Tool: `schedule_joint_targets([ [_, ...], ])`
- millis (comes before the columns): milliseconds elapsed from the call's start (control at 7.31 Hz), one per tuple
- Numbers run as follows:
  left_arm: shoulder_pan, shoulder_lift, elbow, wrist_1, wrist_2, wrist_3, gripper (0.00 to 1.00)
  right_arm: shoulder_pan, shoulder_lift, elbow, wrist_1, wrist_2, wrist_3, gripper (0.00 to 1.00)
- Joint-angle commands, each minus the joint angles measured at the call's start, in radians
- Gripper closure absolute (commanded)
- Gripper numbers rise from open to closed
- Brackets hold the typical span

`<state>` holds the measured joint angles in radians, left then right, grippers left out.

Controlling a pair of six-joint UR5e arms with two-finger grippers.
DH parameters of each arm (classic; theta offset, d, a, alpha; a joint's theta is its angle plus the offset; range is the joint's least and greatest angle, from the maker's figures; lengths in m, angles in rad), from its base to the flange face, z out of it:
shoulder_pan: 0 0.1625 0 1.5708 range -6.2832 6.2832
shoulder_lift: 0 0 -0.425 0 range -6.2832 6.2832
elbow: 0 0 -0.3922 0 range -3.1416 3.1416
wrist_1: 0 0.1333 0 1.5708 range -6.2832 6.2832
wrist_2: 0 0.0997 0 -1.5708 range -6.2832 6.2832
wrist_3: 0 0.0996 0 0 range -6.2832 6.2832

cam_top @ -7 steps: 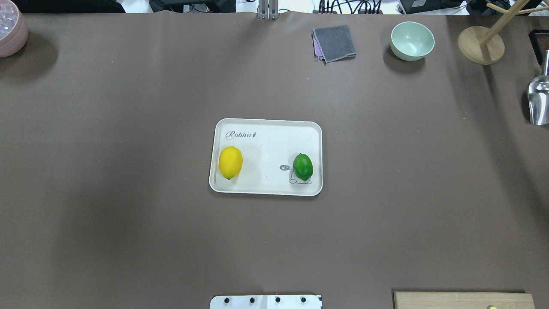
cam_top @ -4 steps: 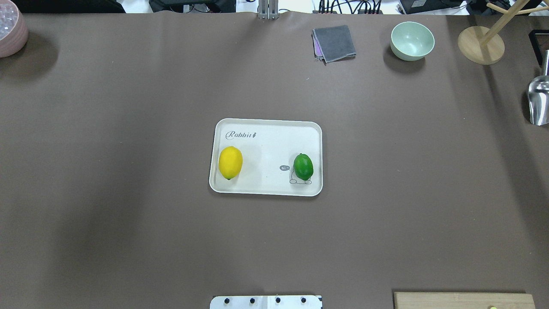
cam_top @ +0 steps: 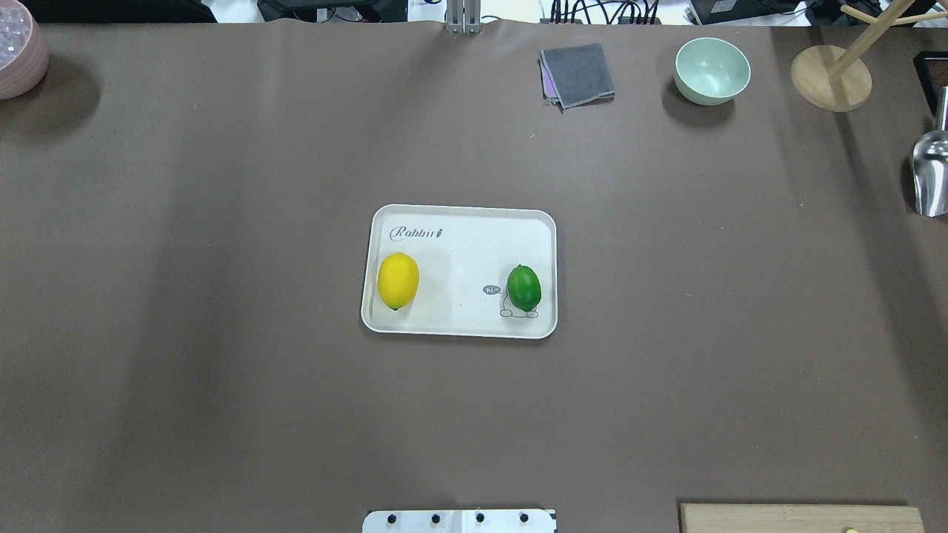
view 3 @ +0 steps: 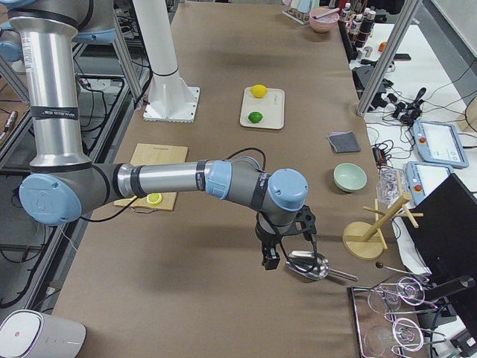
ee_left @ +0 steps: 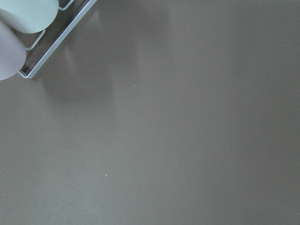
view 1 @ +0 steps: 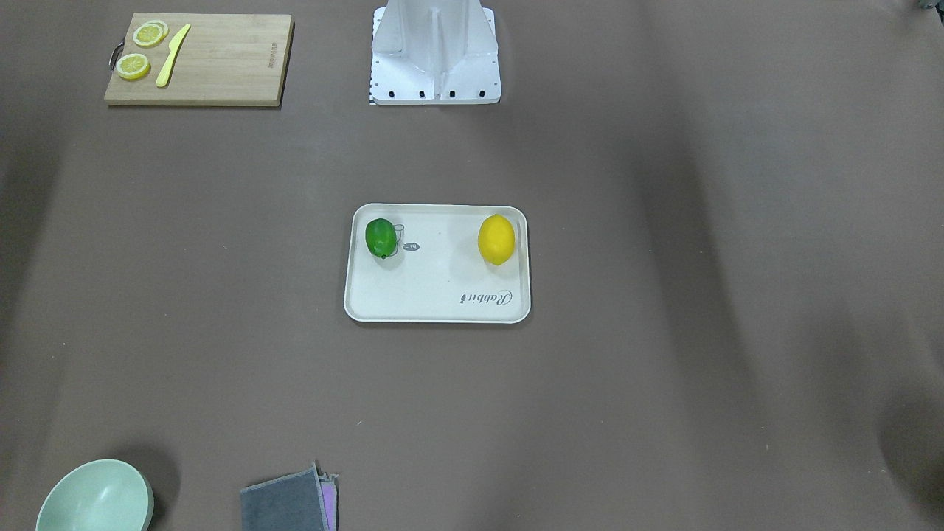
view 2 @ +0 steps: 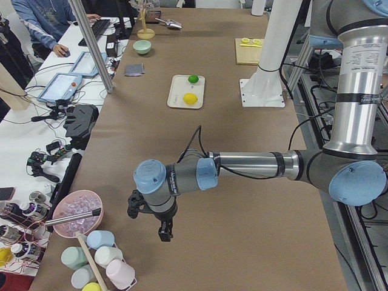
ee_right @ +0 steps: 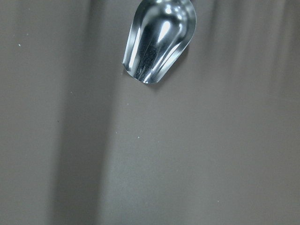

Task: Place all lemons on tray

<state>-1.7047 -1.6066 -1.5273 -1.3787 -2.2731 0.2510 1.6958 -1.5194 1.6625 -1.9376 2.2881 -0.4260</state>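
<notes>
Nothing on the table has shifted since a second ago, so far as we see from overhead. The yellow lemon (cam_top: 398, 280) lies at the left end of the tray (cam_top: 459, 222) and the green lemon (cam_top: 523, 287) at its right end, well apart, both inside the rim. We find the left gripper (view 2: 164, 234) over bare table near a pink bowl (cam_top: 31, 72). The right gripper (view 3: 269, 261) seems to hang just beside a metal scoop (view 3: 309, 265). Both grippers show only from the side, so we cannot tell whether their fingers are apart or together.
</notes>
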Motion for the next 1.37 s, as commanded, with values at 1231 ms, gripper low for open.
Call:
schedule_joint_targets([
  [1231, -0.072, 0.036, -0.029, -0.095, 0.011, 0.114, 0.02, 0.034, 0.03, 0.073, -0.084, -0.056, -0.008, 0.0],
])
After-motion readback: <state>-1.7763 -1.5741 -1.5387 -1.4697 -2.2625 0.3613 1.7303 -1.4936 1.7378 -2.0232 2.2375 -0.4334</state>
